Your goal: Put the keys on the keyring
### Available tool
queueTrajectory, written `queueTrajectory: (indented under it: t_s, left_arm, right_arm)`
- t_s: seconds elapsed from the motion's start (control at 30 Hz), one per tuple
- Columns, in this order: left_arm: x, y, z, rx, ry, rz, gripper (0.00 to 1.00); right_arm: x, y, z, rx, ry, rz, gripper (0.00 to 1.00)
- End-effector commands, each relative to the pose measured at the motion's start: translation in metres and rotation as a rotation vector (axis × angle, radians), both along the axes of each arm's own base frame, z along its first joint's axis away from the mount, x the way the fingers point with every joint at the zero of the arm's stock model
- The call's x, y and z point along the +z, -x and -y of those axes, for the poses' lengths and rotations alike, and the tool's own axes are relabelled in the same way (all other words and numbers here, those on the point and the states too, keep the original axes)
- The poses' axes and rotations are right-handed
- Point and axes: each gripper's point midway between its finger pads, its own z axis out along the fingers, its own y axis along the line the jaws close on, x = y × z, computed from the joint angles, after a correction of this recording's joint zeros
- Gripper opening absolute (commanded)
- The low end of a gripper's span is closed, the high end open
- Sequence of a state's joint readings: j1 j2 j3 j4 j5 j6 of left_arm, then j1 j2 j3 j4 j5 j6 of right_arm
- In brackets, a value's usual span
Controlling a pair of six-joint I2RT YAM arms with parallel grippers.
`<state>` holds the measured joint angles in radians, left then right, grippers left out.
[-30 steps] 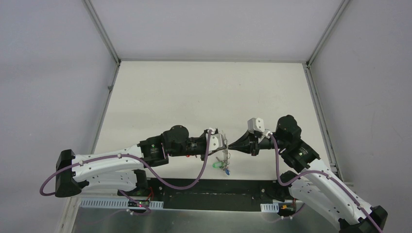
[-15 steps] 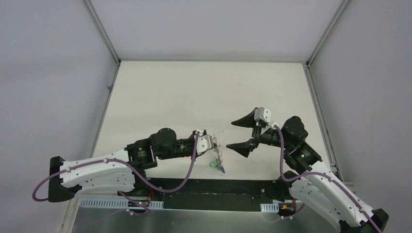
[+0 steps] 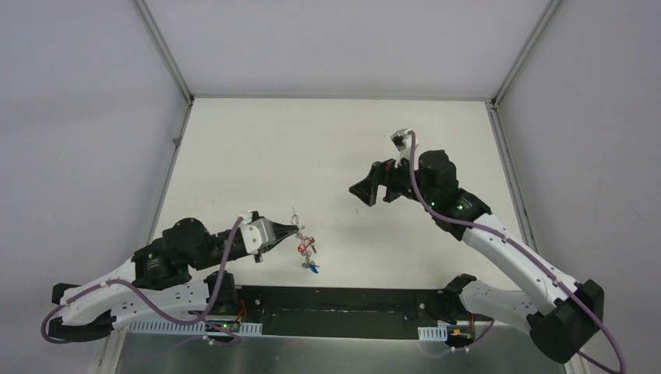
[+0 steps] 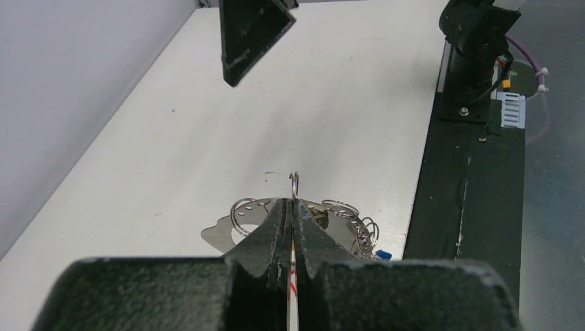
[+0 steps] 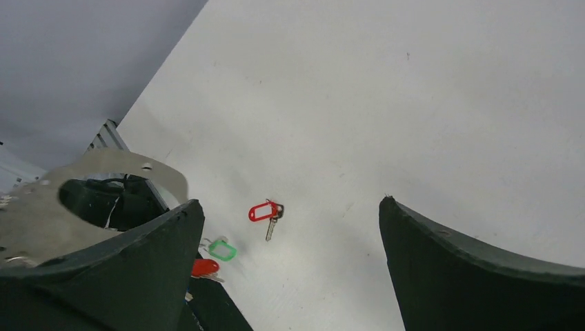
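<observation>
Gripping the keyring beside keys by the near edge of the worktop, left claw clamps tight; right claw gapes wide.

Shiny silvery metal keys, smooth red plastic key head, matt white table

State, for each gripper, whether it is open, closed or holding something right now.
Left gripper: closed on the keyring.
Right gripper: open, holding nothing.
</observation>
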<state>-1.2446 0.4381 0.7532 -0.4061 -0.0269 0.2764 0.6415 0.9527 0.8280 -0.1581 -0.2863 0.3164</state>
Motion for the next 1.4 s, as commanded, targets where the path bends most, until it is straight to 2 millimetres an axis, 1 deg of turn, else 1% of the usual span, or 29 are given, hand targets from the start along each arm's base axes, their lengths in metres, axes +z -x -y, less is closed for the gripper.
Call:
queueTrajectory:
  t_s: [0.0,0.03,0.17,0.43,0.47,0.6,0.67,0.7,0.8,0.9,1.0,1.07,1.17,1.27,1.37]
  left_arm:
    - [0.044,0.004,-0.037,0.049,0.091,0.029,0.0]
    - [0.047,0.006,-0.043,0.051,0.095,0.026,0.0]
    - [0.05,0.013,-0.058,0.041,0.076,0.009,0.0]
    - [0.048,0.03,-0.069,-0.022,0.047,-0.039,0.0]
    - [0.049,0.031,-0.069,-0.027,0.05,-0.046,0.0]
    - [0.047,0.034,-0.073,-0.029,0.058,-0.076,0.0]
    - [0.045,0.035,-0.074,-0.032,0.057,-0.087,0.0]
    - [0.044,0.036,-0.074,-0.032,0.058,-0.093,0.0]
    - [0.042,0.037,-0.076,-0.03,0.053,-0.105,0.0]
    - [0.041,0.038,-0.078,-0.03,0.05,-0.117,0.0]
    - [0.041,0.039,-0.079,-0.03,0.05,-0.13,0.0]
    - [0.041,0.044,-0.078,-0.06,0.052,-0.137,0.0]
    - [0.04,0.047,-0.076,-0.074,0.05,-0.15,0.0]
    - [0.038,0.047,-0.074,-0.076,0.045,-0.158,0.0]
    - [0.037,0.047,-0.072,-0.075,0.038,-0.164,0.0]
  right_arm:
    - [-0.03,0.0,-0.014,0.018,0.055,-0.215,1.0]
    - [-0.036,0.001,-0.021,0.058,0.06,-0.236,1.0]
    - [-0.062,0.013,-0.052,0.267,0.062,-0.288,0.9]
    - [-0.131,0.03,-0.105,0.443,0.264,-0.302,0.73]
    - [-0.143,0.033,-0.113,0.46,0.297,-0.311,0.71]
    - [-0.165,0.038,-0.137,0.511,0.367,-0.326,0.56]
    - [-0.173,0.041,-0.147,0.531,0.397,-0.324,0.5]
    - [-0.175,0.041,-0.152,0.529,0.412,-0.313,0.49]
    - [-0.188,0.043,-0.159,0.525,0.473,-0.299,0.49]
    - [-0.199,0.046,-0.161,0.521,0.534,-0.279,0.48]
    - [-0.203,0.047,-0.163,0.515,0.566,-0.259,0.47]
    - [-0.206,0.047,-0.163,0.517,0.583,-0.26,0.44]
    - [-0.21,0.049,-0.164,0.527,0.606,-0.261,0.36]
    - [-0.211,0.05,-0.164,0.529,0.622,-0.258,0.28]
    - [-0.212,0.048,-0.163,0.509,0.643,-0.24,0.24]
